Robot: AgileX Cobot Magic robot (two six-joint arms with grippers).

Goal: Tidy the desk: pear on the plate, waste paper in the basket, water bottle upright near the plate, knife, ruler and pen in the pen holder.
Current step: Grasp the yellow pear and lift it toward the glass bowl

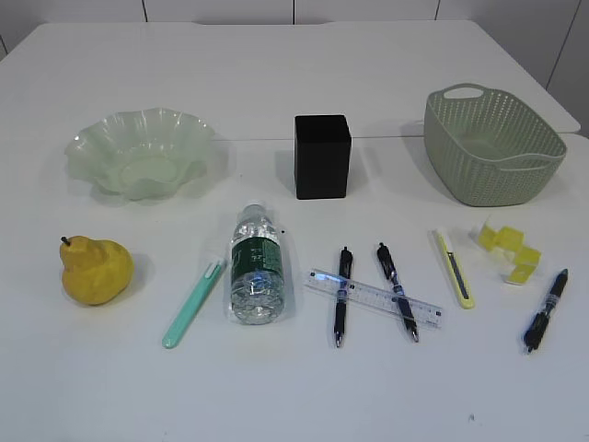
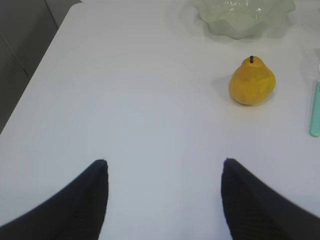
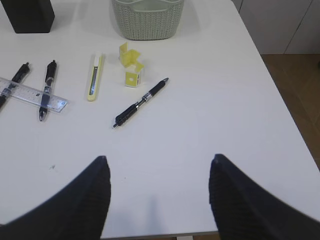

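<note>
A yellow pear point(image 1: 95, 270) lies at the front left, below the pale green wavy plate point(image 1: 143, 152). The water bottle point(image 1: 255, 265) lies on its side. A clear ruler point(image 1: 373, 297) rests across two black pens point(image 1: 341, 295) point(image 1: 397, 290). A yellow knife point(image 1: 455, 267), crumpled yellow waste paper point(image 1: 509, 249) and a third pen point(image 1: 546, 310) lie on the right, in front of the green basket point(image 1: 492, 147). The black pen holder point(image 1: 322, 157) stands at mid-back. My left gripper point(image 2: 165, 161) hovers open, short of the pear point(image 2: 252, 82). My right gripper point(image 3: 159, 157) is open, short of the third pen point(image 3: 141, 102). Neither gripper shows in the exterior view.
A slim teal stick-shaped item point(image 1: 193, 302) lies between pear and bottle. The table's left edge point(image 2: 30, 80) shows in the left wrist view. Its right edge point(image 3: 280, 85) and front edge point(image 3: 160, 234) show in the right wrist view, just under the right fingers.
</note>
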